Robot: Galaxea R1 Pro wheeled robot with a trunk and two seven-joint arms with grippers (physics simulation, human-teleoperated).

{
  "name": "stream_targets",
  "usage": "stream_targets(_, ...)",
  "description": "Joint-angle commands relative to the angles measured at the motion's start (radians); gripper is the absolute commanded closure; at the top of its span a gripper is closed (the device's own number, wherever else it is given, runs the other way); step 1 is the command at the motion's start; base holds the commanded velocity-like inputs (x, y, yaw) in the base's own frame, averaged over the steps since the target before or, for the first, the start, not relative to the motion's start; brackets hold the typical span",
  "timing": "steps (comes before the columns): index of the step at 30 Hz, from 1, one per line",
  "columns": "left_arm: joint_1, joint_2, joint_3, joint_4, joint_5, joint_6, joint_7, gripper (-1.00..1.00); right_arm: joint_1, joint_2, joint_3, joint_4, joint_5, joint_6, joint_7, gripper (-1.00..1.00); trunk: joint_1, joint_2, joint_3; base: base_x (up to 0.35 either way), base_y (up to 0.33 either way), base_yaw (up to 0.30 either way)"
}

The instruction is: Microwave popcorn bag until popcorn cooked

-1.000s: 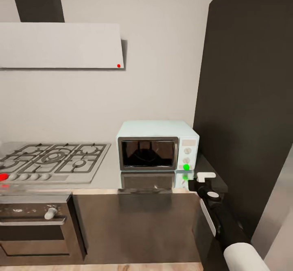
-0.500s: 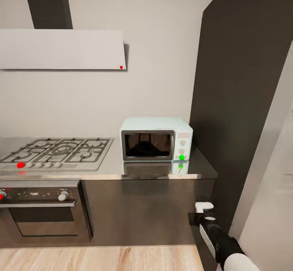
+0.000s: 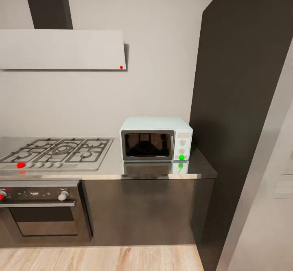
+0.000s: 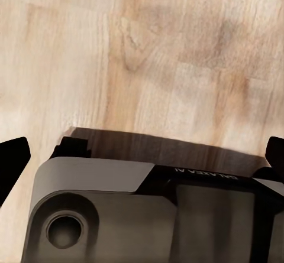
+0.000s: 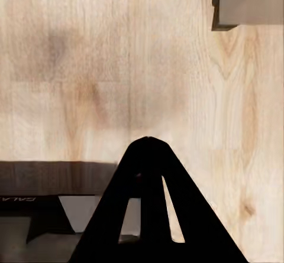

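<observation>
Hardly any readable text.
In the left wrist view, small pale lettering on the dark robot base (image 4: pixel 201 176), printed upside down, too blurred to spell out with certainty. A similar clipped fragment on the dark base edge (image 5: pixel 18 199) in the right wrist view, also not legible. On the microwave (image 3: pixel 155 138) panel, no legible marks.

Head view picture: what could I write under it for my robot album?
A mint-blue microwave with its door shut and a green light sits on the shiny grey countertop, right of the gas hob.
</observation>
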Motion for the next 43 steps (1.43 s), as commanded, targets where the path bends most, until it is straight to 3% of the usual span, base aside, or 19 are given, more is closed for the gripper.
stream_targets(1,-0.001,0.001,-0.008,0.001,0.009,-0.003,-0.004,-1.0,0.035,0.001,-0.003,0.003,0.007,-0.016,-0.003,1.0,0.0,-0.001,-0.001,0.0,0.0,0.0)
stream_targets(6,-0.001,0.005,-0.008,0.001,0.009,-0.005,-0.003,-1.0,0.109,0.0,-0.005,0.005,0.005,-0.027,-0.005,1.0,0.0,-0.001,-0.001,0.0,0.0,0.0)
stream_targets(10,-0.001,0.009,-0.008,0.001,0.015,-0.005,-0.002,-1.0,0.114,0.0,-0.005,0.005,0.005,-0.025,-0.011,1.0,0.0,-0.001,-0.001,0.0,0.0,0.0)
stream_targets(12,-0.001,0.016,-0.009,-0.002,0.051,-0.006,-0.003,-1.0,0.116,0.0,-0.005,0.005,0.005,-0.029,-0.014,1.0,0.0,-0.001,-0.001,0.0,0.0,0.0)
stream_targets(14,-0.001,0.015,-0.014,-0.006,0.061,-0.006,-0.004,-1.0,0.118,-0.001,-0.005,0.004,0.005,-0.04,-0.014,1.0,0.0,-0.001,-0.001,0.0,0.0,0.0)
stream_targets(28,-0.001,0.034,-0.021,-0.009,0.067,-0.006,-0.004,-1.0,0.119,0.015,-0.01,-0.002,0.007,-0.063,-0.016,1.0,0.0,-0.001,-0.001,0.0,0.0,0.0)
stream_targets(30,-0.001,0.034,-0.021,-0.009,0.065,-0.006,-0.004,-1.0,0.119,-0.002,-0.009,0.002,-0.001,-0.07,-0.011,1.0,0.0,-0.001,-0.001,0.0,0.0,0.0)
stream_targets(32,-0.001,0.032,-0.022,-0.009,0.065,-0.006,-0.004,-1.0,0.119,-0.034,-0.009,0.004,-0.002,-0.076,-0.004,1.0,0.0,-0.001,-0.001,0.0,0.0,0.0)
stream_targets(43,-0.001,0.033,-0.021,-0.009,0.065,-0.006,-0.004,-1.0,0.131,-0.035,-0.008,0.005,0.005,-0.079,-0.002,1.0,0.0,-0.001,-0.001,0.0,0.0,0.0)
